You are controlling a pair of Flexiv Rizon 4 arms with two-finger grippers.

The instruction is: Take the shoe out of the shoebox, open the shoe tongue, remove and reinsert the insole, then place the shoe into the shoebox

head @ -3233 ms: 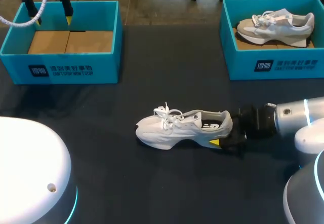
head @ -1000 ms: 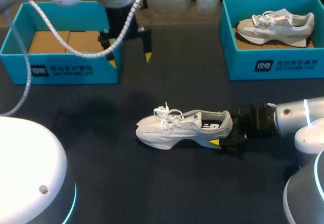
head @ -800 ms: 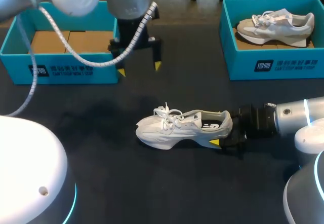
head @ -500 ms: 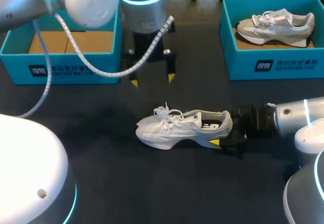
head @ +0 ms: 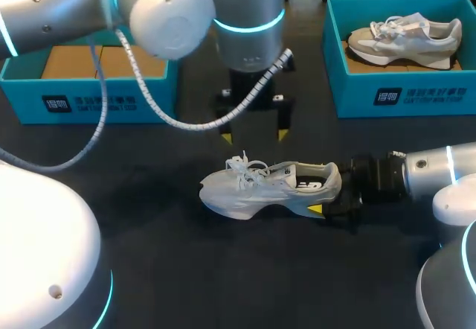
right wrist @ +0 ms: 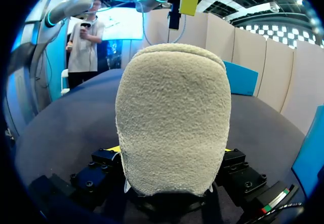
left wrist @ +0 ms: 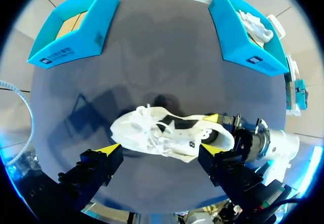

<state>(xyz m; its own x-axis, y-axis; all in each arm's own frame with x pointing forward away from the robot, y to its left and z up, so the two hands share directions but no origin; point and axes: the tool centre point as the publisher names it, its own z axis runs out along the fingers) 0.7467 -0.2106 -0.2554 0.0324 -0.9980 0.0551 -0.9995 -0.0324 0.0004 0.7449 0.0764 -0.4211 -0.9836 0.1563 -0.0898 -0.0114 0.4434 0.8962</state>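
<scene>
A white shoe [head: 260, 187] stands upright on the dark table, toe to the left, laces loose. My right gripper [head: 328, 195] is shut on its heel from both sides. In the right wrist view the heel [right wrist: 172, 122] fills the space between that gripper's [right wrist: 169, 150] fingers. My left gripper [head: 254, 134] hangs open just behind and above the shoe's laces, touching nothing. From the left wrist the shoe [left wrist: 169, 135] lies below the open left gripper [left wrist: 159, 150], and the right gripper [left wrist: 225, 133] shows at the heel.
An open blue shoebox [head: 89, 91] with a bare cardboard floor stands at the back left. A second blue shoebox [head: 401, 91] at the back right holds a grey-and-white shoe [head: 405, 37]. My left arm spans the table's back middle.
My left arm has swung from the left shoebox toward the middle and come down over the shoe, gripper still open. The right gripper and the shoe have not moved.
</scene>
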